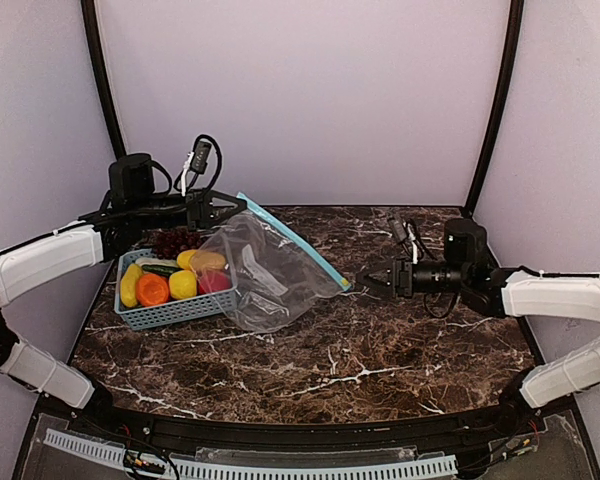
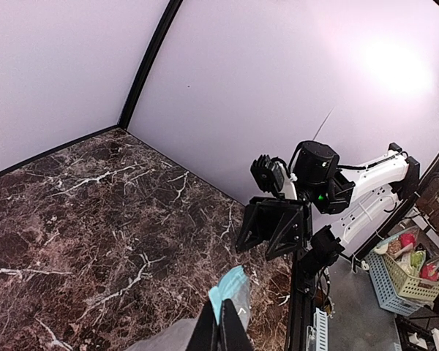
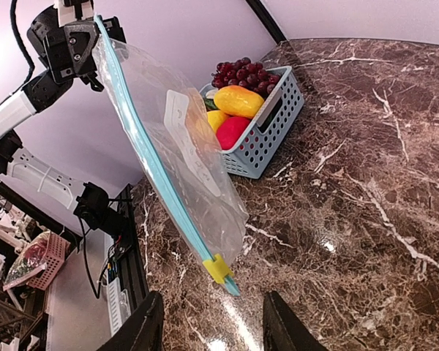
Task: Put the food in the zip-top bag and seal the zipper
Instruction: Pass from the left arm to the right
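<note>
- The near part of the worktop (image 1: 380, 350), between the two arm bases, is bare dark marble with white veins; you have open room there, and to the right up to the worktop's edge.
- Your right tool (image 3: 212, 329) hangs low over the middle of the worktop with its jaws apart and nothing between them. The lower end of the zipper (image 3: 161, 183) is just in front of it, with the yellow slider (image 3: 218, 269) on that end.
- The zip-top bag (image 1: 270, 270) hangs slanted. Its high corner is up at the left and its belly rests on the worktop, touching the right side of the teal basket (image 1: 175, 312).
- The food (image 1: 180, 283) lies in the basket, not in the bag: yellow, orange and red pieces, a green cucumber and purple grapes at the back.
- The basket stands near the left edge of the worktop, so you have little room on that side.
- Your left tool (image 2: 219, 330) is clamped on the high teal corner of the bag, above the far side of the basket.
- The crinkled plastic covers the basket's right wall. I cannot make out a cabbage.
- The left wrist view shows only a small teal piece and some of the clear plastic of the bag; the rest is cut off.
- Behind are pale lilac walls (image 1: 310, 100) and black frame posts (image 1: 100, 80) at the far corners.
</note>
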Controlling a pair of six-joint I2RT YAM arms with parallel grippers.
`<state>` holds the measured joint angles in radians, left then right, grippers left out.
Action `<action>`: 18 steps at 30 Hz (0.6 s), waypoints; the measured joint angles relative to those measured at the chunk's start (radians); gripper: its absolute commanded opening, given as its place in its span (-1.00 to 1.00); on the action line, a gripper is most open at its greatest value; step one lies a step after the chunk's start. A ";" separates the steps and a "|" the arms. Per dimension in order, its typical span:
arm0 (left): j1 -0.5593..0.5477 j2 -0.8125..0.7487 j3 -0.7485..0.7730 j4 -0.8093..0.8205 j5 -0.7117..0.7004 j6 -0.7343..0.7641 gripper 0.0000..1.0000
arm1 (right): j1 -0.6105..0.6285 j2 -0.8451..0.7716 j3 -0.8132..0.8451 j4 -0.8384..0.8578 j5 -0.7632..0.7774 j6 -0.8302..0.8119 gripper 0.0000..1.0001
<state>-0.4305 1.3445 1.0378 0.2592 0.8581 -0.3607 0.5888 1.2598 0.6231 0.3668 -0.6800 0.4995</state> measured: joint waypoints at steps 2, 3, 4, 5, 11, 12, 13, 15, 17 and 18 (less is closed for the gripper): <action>0.002 0.000 0.000 0.000 -0.001 0.000 -0.99 | 0.000 0.012 -0.011 0.013 -0.012 0.006 -0.18; 0.003 0.000 0.000 0.000 -0.002 0.000 -0.99 | 0.000 0.019 -0.017 0.024 -0.018 0.008 -0.20; 0.003 0.000 0.000 0.000 -0.002 0.000 -0.99 | 0.000 0.027 -0.021 0.034 -0.026 0.011 -0.21; 0.004 0.000 0.000 0.000 -0.002 0.000 -0.99 | 0.000 0.037 -0.024 0.043 -0.035 0.012 -0.22; 0.007 0.000 0.000 -0.003 -0.002 0.000 -0.99 | 0.000 0.092 -0.026 0.077 -0.072 0.013 -0.30; 0.007 0.000 0.000 -0.003 -0.002 0.000 -0.99 | 0.000 0.100 -0.026 0.083 -0.079 0.014 -0.31; 0.008 0.000 0.000 -0.003 -0.002 0.000 -0.99 | 0.000 0.106 -0.026 0.086 -0.083 0.013 -0.32; 0.008 0.000 0.000 -0.004 -0.002 0.000 -0.99 | 0.000 0.117 -0.026 0.095 -0.090 0.013 -0.34; 0.008 0.000 0.000 -0.004 -0.002 -0.001 -0.99 | 0.000 0.127 -0.026 0.103 -0.097 0.011 -0.37; 0.008 0.000 0.000 -0.004 -0.002 -0.001 -0.99 | 0.000 0.132 -0.026 0.105 -0.103 0.011 -0.38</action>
<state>-0.4225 1.3445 1.0378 0.2550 0.8566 -0.3614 0.5888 1.3914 0.5976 0.4721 -0.7826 0.5106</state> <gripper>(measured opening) 0.009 0.327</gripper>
